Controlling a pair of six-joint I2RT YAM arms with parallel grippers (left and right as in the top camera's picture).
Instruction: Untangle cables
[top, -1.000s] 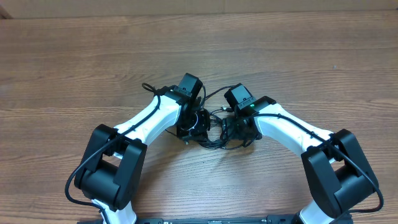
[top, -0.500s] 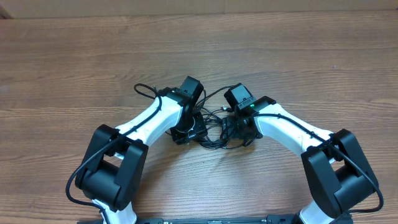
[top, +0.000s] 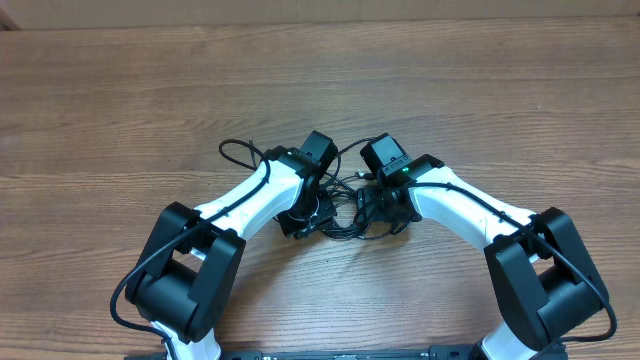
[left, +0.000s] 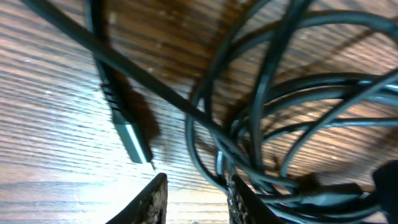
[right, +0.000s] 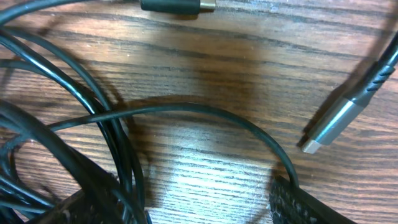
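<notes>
Cables lie knotted on the wood surface between both arms. Overhead, the left arm's wrist has turned, its fingers shifting slightly left, while the right arm has not moved; the knot looks no looser.

From the left wrist, the left end effector stands narrowly parted, bare wood between its fingers. A cord loop lies just beyond and a silver plug to its left, so it is probably lining up a fresh grip.

From the right wrist, the right end effector gapes wide, gripping nothing.
</notes>
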